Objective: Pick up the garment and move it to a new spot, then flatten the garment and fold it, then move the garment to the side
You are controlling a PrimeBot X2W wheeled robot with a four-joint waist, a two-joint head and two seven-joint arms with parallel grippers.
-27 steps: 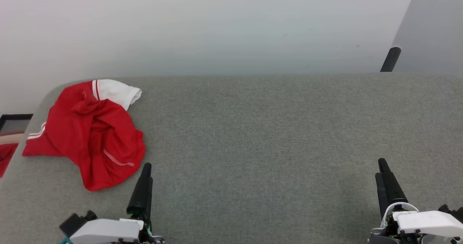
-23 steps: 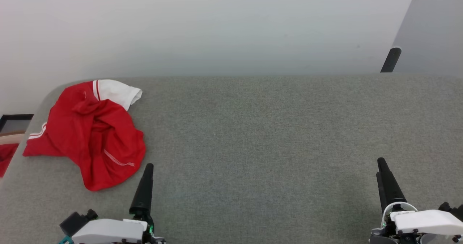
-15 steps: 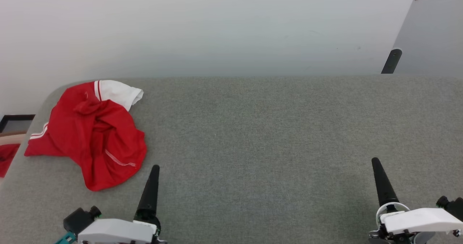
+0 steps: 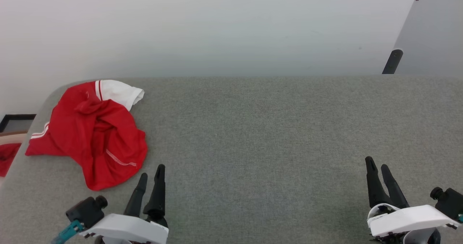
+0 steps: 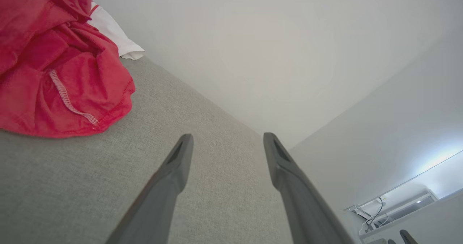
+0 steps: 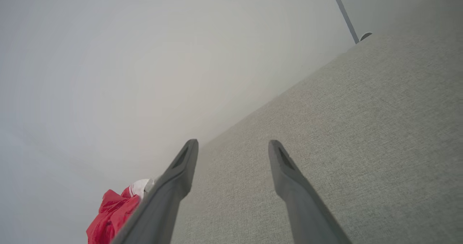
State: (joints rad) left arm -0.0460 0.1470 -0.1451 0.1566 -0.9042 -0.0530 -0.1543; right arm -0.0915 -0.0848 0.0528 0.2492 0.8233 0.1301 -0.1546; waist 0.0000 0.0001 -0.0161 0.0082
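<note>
The garment (image 4: 90,135), a bright red T-shirt with a white sleeve and striped trim, lies crumpled at the far left of the grey fabric surface (image 4: 253,128). Its lettering is hidden in the folds. My left gripper (image 4: 152,171) hovers open just right of its near hem, nothing between the fingers. In the left wrist view the garment (image 5: 54,67) sits up and left of the open left gripper (image 5: 226,139). My right gripper (image 4: 376,164) is open near the front right, far from the shirt. The right wrist view catches the garment (image 6: 115,211) behind its left finger, with the right gripper (image 6: 233,144) empty.
A pale wall runs behind the surface. A dark post (image 4: 392,61) stands at the back right beside a grey panel. Left of the surface's rounded corner, a dark-framed object (image 4: 14,123) and a bit of red cloth (image 4: 7,159) show at the frame edge.
Both grippers have turned at the wrist so that two separate fingers show on each. The left one stayed in place. The garment has not moved.
</note>
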